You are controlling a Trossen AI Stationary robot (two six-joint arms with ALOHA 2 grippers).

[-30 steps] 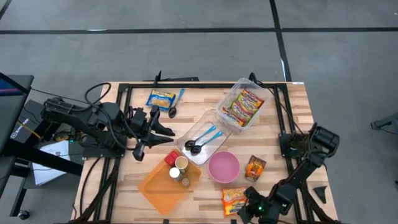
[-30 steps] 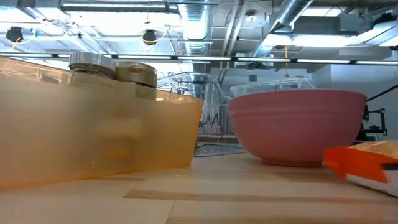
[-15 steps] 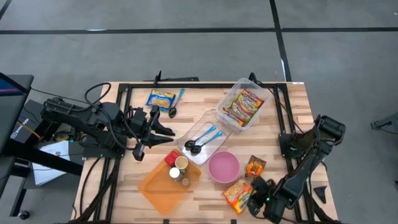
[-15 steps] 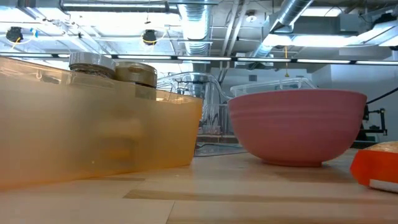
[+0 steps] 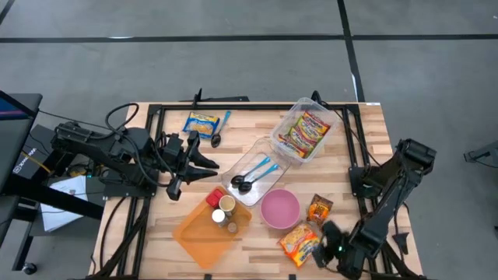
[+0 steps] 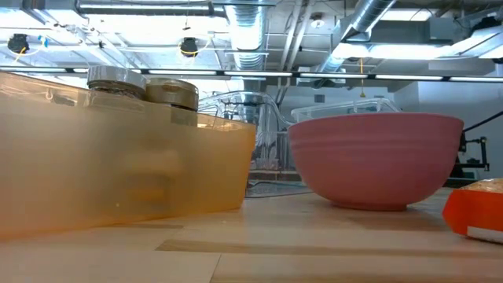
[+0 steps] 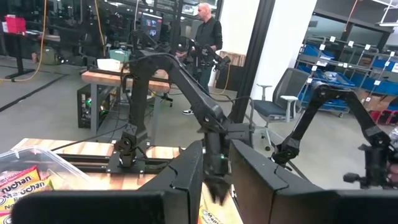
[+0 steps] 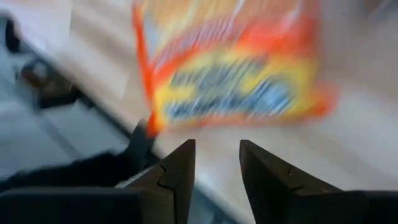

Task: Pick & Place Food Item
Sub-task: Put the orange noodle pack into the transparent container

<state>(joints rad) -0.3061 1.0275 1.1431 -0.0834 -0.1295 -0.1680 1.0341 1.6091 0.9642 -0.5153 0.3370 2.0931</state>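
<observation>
- The wooden tabletop (image 5: 163, 225) carries everything, with a black frame along its edges.
- The left arm waits over the left side of the tabletop; its left tool (image 5: 208, 167) hangs just left of the clear tray, fingers close together with a narrow gap, holding nothing.
- The right arm reaches down along the right edge toward the near right corner; its right tool (image 5: 319, 247) sits just beside the orange noodle packet (image 5: 298, 243), fingers apart with a visible gap, nothing between them.
- In the right wrist view the orange noodle packet (image 8: 233, 68) lies flat on the wood just ahead of the two dark fingertips (image 8: 177, 163), apart from them.
- An orange bin (image 5: 198, 233) sits at the near left, with jars (image 5: 226, 206) standing in it; in the low view the orange bin (image 6: 118, 157) fills the left side.
- A clear container (image 5: 289, 117) at the far right holds several noodle packets (image 5: 305, 132).
- A clear tray (image 5: 261, 152) in the middle holds blue-handled spoons (image 5: 257, 175).
- A pink bowl (image 5: 279, 208) stands near the front, between the orange bin and the orange noodle packet.
- A small orange snack pack (image 5: 319, 210) lies just right of the pink bowl.
- A yellow packet (image 5: 201, 124) lies at the far left, with another spoon (image 5: 220, 128) beside it.
</observation>
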